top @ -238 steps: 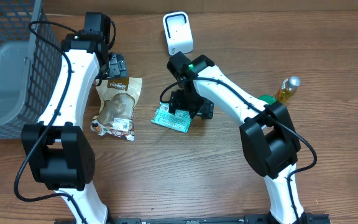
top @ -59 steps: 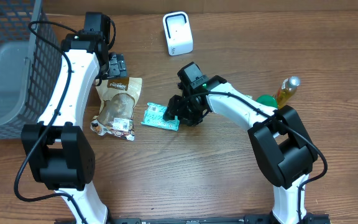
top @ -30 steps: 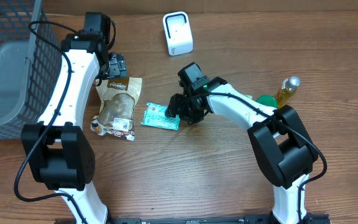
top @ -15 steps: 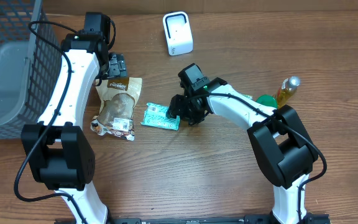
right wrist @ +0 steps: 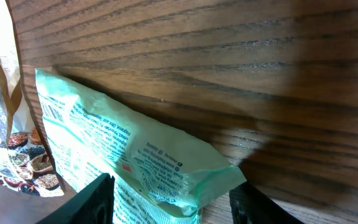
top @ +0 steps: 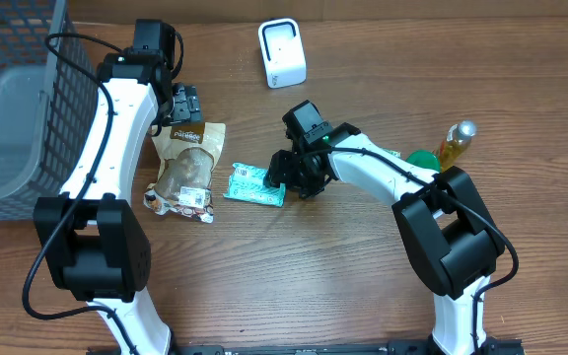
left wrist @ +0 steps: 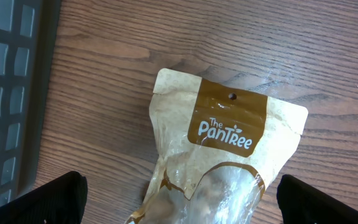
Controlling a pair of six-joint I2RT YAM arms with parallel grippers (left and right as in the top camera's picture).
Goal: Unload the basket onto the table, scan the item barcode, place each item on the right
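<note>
The item, a green plastic packet [top: 254,184] [right wrist: 135,155], lies flat on the wood table with its printed side up. My right gripper [top: 286,182] [right wrist: 173,199] sits low at the packet's right end. Its black fingers are still part open around that end, so it is not yet shut on the packet. The white scanner [top: 282,52] stands at the back, well apart from the packet. My left gripper [top: 185,104] [left wrist: 179,199] hangs open above a brown PanTree pouch [left wrist: 229,143] [top: 190,158], touching nothing.
A dark wire basket [top: 8,89] holding a grey bin fills the left edge. A colourful print shows at the pouch's lower end. An amber bottle [top: 457,141] and a green object [top: 422,158] stand on the right, behind my right arm.
</note>
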